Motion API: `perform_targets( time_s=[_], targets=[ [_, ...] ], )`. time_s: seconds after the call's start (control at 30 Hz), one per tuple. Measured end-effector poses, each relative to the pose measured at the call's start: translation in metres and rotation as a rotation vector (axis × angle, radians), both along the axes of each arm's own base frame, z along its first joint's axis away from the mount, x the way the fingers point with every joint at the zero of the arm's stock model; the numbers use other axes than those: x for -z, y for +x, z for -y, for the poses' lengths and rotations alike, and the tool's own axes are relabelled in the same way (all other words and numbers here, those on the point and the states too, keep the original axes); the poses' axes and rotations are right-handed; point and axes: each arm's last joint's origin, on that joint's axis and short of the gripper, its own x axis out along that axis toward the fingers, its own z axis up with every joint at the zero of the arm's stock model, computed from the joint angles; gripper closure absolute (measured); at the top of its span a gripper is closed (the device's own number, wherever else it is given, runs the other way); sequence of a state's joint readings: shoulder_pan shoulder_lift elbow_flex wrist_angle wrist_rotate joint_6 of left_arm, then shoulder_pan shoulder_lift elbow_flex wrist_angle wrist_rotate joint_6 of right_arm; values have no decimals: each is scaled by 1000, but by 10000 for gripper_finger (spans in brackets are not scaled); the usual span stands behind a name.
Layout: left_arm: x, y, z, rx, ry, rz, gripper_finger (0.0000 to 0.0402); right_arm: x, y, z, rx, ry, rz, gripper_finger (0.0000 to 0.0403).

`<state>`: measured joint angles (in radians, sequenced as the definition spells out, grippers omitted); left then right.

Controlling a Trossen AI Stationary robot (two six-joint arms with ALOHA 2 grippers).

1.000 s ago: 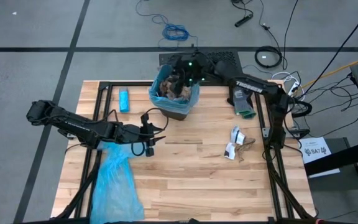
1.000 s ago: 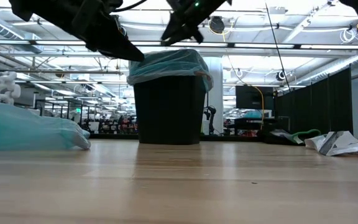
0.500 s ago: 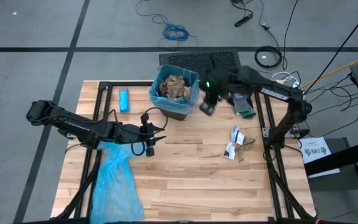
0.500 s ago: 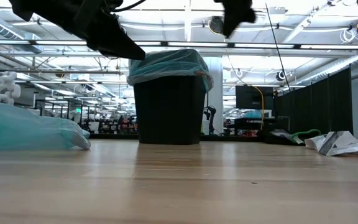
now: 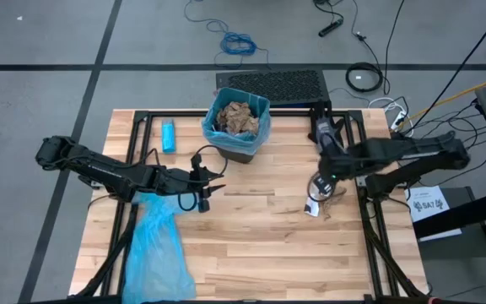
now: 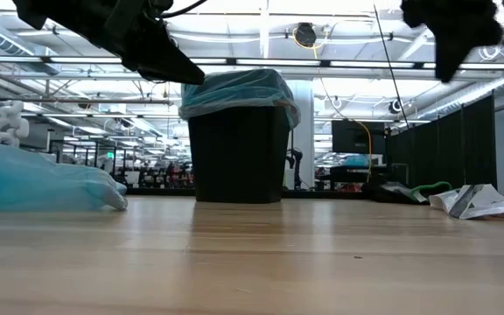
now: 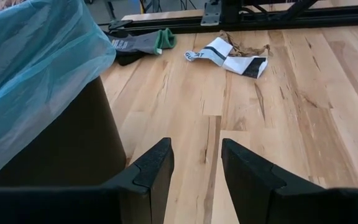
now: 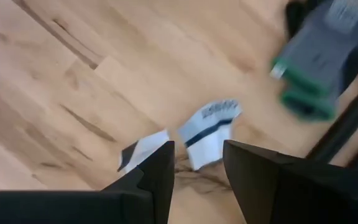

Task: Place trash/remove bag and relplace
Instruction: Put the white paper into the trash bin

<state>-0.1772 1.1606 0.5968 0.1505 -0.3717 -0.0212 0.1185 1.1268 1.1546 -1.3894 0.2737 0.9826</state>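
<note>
A black bin lined with a light-blue bag stands at the table's far middle, and brown paper trash fills it. More trash, white scraps and a brown wad, lies on the table at the right. My right gripper hangs part open high above these scraps, pointing steeply down and touching nothing. My left gripper is part open and empty, held level above the table on the near left side of the bin. A spare light-blue bag lies flat at the near left.
A small blue oblong object lies at the far left of the table. A grey-and-green item lies at the far right by the black frame rail. Bare wood stretches between the bin and the near edge.
My right gripper has swung away from above the bin toward the table's right and near side, has sunk a little, and has tipped and rolled until it points steeply down over the white scraps. The bin, its trash and the spare bag have stayed put.
</note>
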Motion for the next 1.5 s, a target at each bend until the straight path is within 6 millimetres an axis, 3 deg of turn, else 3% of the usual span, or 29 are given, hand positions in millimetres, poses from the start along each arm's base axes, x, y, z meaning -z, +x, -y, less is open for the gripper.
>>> perform_targets(
  time_s=[0.17, 0.27, 0.53, 0.73, 0.87, 1.17, 1.5],
  targets=[
    [0, 0, 0, 0, 0, 0, 260, 32, -21, -4, 82, 56, 67, 274],
    [0, 0, 0, 0, 0, 0, 260, 51, -29, -4, 129, 95, 23, 263],
    [0, 0, 0, 0, 0, -1, 260, 94, -35, -6, 193, 176, -65, 184],
    [0, 0, 0, 0, 1, -1, 260, 97, -33, -4, 257, 135, -40, 115],
    [0, 0, 0, 0, 1, -1, 260, 99, -31, -3, 360, 90, -15, 91],
    [0, 0, 0, 0, 1, -2, 260, 110, -20, -4, 634, 96, -6, 101],
    [0, 0, 0, 0, 1, -2, 260, 140, 4, -10, 818, 114, -113, 105]
  ],
)
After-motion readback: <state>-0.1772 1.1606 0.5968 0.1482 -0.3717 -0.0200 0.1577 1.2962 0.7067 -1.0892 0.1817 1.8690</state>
